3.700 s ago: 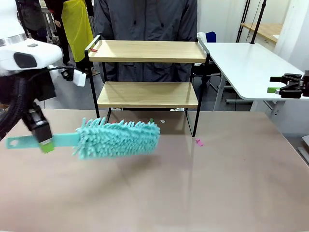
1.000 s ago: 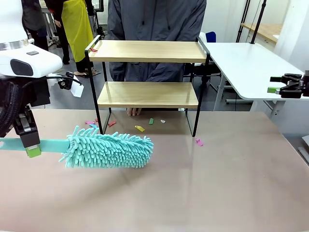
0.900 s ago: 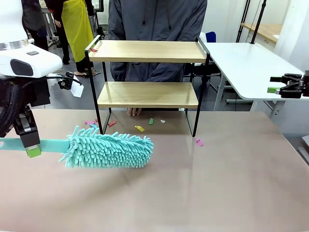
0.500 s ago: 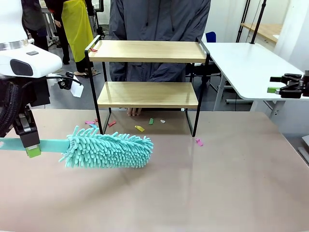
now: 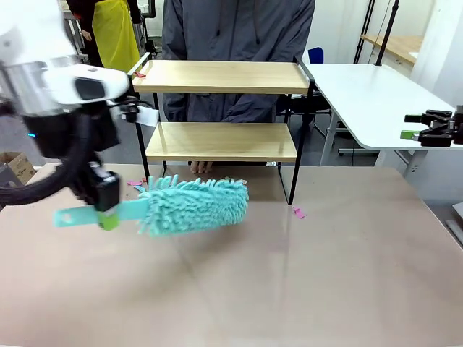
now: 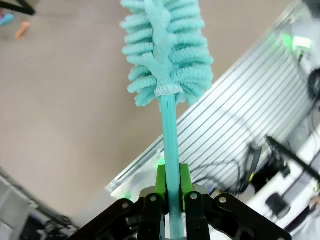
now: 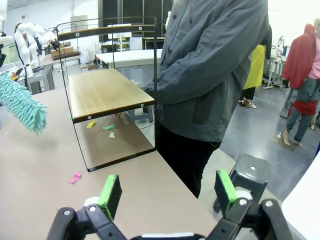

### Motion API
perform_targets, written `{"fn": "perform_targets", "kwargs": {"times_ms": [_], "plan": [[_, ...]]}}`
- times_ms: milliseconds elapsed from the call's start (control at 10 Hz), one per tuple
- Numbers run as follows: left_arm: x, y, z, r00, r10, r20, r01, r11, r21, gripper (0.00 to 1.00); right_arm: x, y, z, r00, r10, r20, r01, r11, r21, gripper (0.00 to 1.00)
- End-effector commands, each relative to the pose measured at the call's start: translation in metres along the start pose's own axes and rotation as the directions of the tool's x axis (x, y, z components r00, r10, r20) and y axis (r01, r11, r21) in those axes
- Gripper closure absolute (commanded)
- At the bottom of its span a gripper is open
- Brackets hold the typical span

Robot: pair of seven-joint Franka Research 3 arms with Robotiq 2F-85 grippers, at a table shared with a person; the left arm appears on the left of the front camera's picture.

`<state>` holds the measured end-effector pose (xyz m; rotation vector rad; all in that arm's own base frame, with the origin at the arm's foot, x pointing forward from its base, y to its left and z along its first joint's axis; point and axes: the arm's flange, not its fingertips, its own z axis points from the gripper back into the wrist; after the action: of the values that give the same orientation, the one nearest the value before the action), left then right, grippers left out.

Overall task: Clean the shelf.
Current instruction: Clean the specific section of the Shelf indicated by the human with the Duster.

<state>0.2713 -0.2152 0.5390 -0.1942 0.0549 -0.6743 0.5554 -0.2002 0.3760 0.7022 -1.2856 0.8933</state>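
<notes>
Left gripper (image 5: 107, 215) pinches the teal duster (image 5: 194, 205) by its handle, head raised just short of the shelf (image 5: 221, 142) ahead. Both boards look nearly swept; one pink scrap (image 5: 139, 74) possibly sits on top, more paper scraps (image 7: 109, 127) lie underneath. Right gripper (image 7: 168, 191) hangs spread.

Front, right-wrist views: shared shelf (image 5: 221, 141)

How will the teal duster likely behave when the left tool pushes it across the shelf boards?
The duster head looks like soft chenille fingers, so it should squash and drag rather than slide. Its thin flat handle, pinched partway along by the left tool, may flex. It probably weighs little: that grip alone holds it out sideways.
</notes>
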Motion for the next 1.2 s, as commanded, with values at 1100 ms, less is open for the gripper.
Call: {"fn": "perform_targets", "kwargs": {"times_ms": [1100], "plan": [[0.108, -0.118, -0.091, 0.88, 0.355, 0.317, -0.34, 0.935, -0.101, 0.87, 0.002, 0.001, -0.001, 1.0, 0.004, -0.004, -0.004, 1.0, 0.002, 0.0]]}}
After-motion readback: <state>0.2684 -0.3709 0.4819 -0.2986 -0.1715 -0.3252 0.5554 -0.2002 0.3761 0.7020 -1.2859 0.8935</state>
